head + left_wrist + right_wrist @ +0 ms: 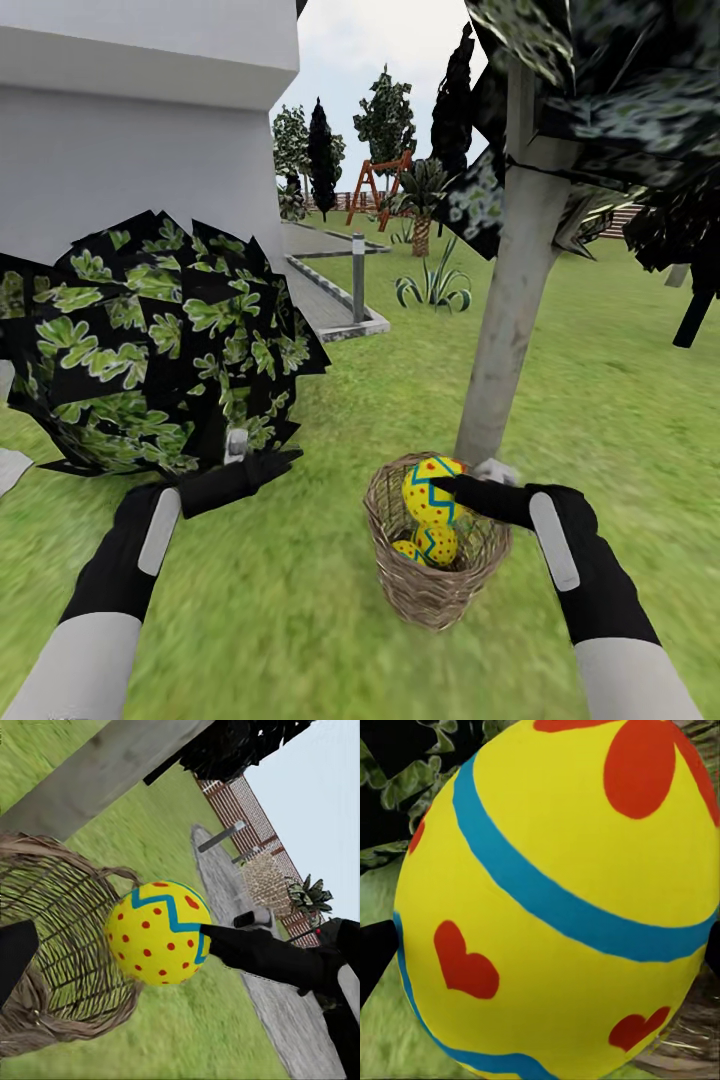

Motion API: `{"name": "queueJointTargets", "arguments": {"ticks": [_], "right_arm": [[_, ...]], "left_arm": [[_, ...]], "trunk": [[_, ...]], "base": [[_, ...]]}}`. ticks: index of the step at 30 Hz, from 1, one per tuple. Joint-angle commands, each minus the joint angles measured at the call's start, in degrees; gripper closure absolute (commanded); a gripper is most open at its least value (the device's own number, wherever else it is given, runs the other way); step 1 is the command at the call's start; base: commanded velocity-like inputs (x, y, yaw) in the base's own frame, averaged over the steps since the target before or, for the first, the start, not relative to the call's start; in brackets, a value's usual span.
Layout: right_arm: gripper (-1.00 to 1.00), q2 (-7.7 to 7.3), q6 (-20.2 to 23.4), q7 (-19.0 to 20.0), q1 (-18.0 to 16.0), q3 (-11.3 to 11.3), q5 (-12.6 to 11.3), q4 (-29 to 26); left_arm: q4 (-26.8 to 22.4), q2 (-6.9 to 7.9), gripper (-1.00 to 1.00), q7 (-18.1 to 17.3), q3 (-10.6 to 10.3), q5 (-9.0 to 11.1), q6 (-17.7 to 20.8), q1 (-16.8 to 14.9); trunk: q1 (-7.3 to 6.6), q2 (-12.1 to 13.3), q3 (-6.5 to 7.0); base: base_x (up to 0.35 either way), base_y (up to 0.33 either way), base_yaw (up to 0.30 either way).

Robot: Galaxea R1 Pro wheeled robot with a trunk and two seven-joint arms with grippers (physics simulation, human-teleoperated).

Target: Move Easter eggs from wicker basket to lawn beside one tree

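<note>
While the left gripper (262, 462) hangs low over the lawn (300, 610) just in front of the black-and-green bush (150, 350), its fingers are wide apart. To its right stands the wicker basket (435, 590), close to the foot of the pale tree trunk (510, 310). The right gripper (462, 484) has its fingers clamped on the top egg (428, 492) at the basket's rim; this egg (555, 907) bears red hearts and blue bands. Two more eggs (437, 543) lie below it inside the basket.
</note>
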Motion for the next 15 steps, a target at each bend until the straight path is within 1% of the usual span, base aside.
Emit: {"name": "queueJointTargets", "arguments": {"ticks": [1,2,3,7,9,10,12,14,15], "right_arm": [[1.00,-0.75,0.2,3.0,0.0,-0.1,0.6,-0.1],[1.00,-1.27,0.0,4.7,0.0,-0.2,0.5,-0.1],[1.00,-1.48,-0.1,5.4,0.0,-0.3,0.5,-0.2],[1.00,-2.70,-0.3,6.8,0.0,-0.4,0.2,-1.9],[1.00,-3.11,-0.3,9.8,0.0,-0.5,0.2,-2.3],[1.00,-3.77,-0.3,11.4,0.0,-0.5,0.2,-2.4],[1.00,-4.49,-0.3,12.4,0.0,-0.5,0.2,-2.4],[1.00,-4.71,-0.3,12.7,0.0,-0.6,0.2,-2.3],[1.00,-4.75,-0.3,12.8,0.0,-0.6,0.2,-2.3]], "left_arm": [[0.3,-0.30,-1.00,-0.2,0.0,0.0,-0.7,0.0],[0.4,-0.70,-1.00,-0.2,0.0,0.0,-1.3,0.0],[0.4,-0.88,-1.00,-0.2,0.0,0.0,-1.5,0.0],[0.4,-1.21,-1.00,-0.2,-0.1,0.0,-1.7,0.0],[0.4,-1.23,-1.00,-0.2,-1.3,0.0,-1.7,0.0],[0.4,-1.24,-1.00,-0.2,-2.1,0.0,-1.7,0.0],[0.4,-1.25,-1.00,-0.2,-3.4,0.0,-1.8,0.0],[0.4,-1.25,-1.00,-0.2,-4.5,0.0,-3.0,0.0],[0.4,-1.24,-1.00,-0.2,-4.7,0.0,-3.4,0.0]], "trunk": [[-0.01,0.0,-0.05],[-0.01,0.0,-0.05],[-0.01,0.0,-0.05],[-0.01,0.0,-0.05],[-0.01,0.0,-0.05],[-0.01,0.0,-0.05],[-0.01,0.0,-0.05],[-0.01,0.0,-0.05],[-0.01,0.0,-0.05]], "base": [[0.000,0.000,0.000],[0.000,-0.006,0.000],[0.000,-0.091,0.000],[0.000,-0.272,0.000],[0.000,-0.308,0.000],[0.000,-0.309,0.000],[0.000,-0.310,0.000],[0.000,-0.310,0.000],[0.000,-0.310,0.000]]}}
